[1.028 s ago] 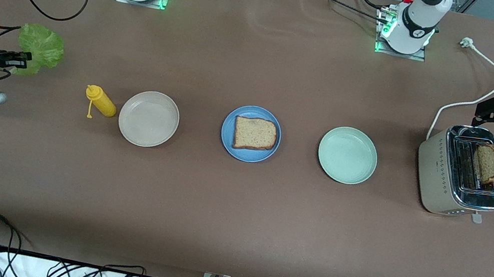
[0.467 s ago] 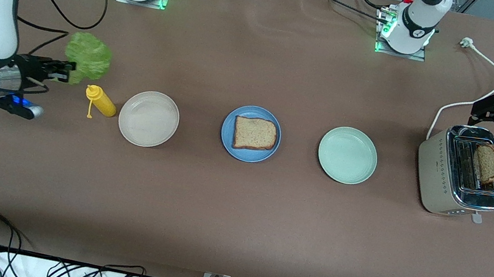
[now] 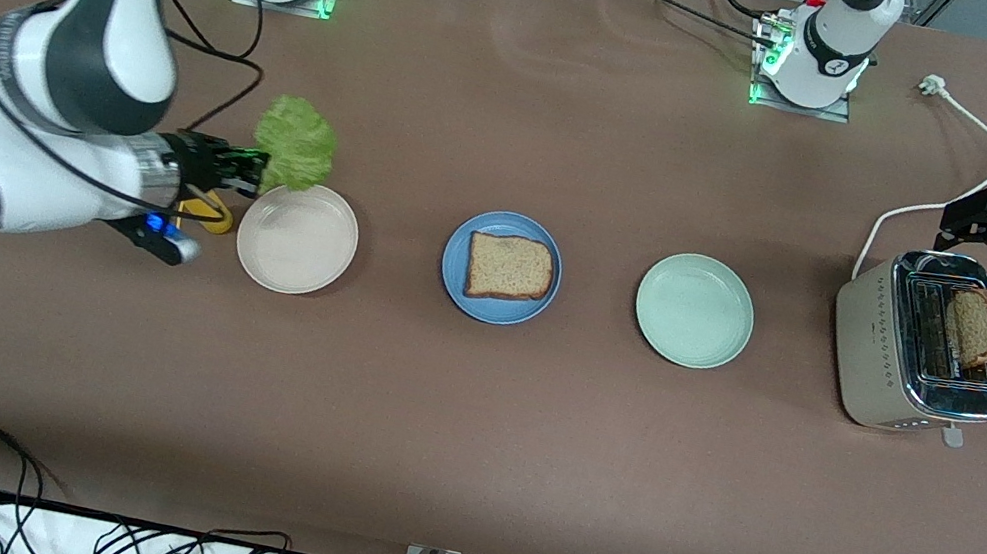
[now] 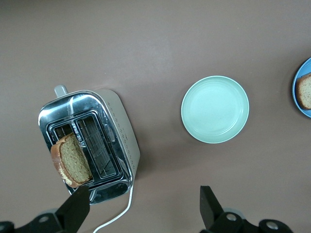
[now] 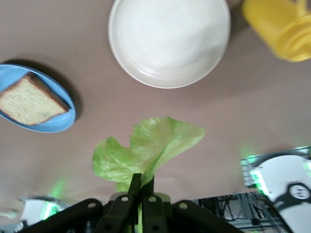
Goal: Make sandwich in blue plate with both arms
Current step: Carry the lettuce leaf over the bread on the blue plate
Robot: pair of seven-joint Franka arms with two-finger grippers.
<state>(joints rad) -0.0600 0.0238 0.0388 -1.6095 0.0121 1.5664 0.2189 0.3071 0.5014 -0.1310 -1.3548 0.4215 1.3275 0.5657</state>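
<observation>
One brown bread slice (image 3: pixel 508 269) lies flat on the blue plate (image 3: pixel 451 285) at mid-table. My right gripper (image 3: pixel 254 164) is shut on the stem of a ruffled green lettuce leaf (image 3: pixel 296 144), in the air over the beige plate's edge. In the right wrist view the lettuce leaf (image 5: pixel 146 150) sticks out from the right gripper (image 5: pixel 144 182), with the blue plate (image 5: pixel 60 124) and its bread slice (image 5: pixel 29 104) off to one side. A second bread slice (image 3: pixel 974 327) stands in the toaster (image 3: pixel 877 350). My left gripper (image 4: pixel 142 206) is open and holds nothing beside the toaster (image 4: pixel 121 131).
A beige-white plate (image 3: pixel 297 237) and a yellow squeeze bottle (image 3: pixel 205 214) sit toward the right arm's end. A pale green plate (image 3: pixel 694 310) lies between the blue plate and the toaster. The toaster's white cord (image 3: pixel 949 200) runs toward the left arm's base.
My right arm has swung in from the table's end, carrying the lettuce past the yellow bottle to the beige plate's edge. The left arm shifted slightly by the toaster.
</observation>
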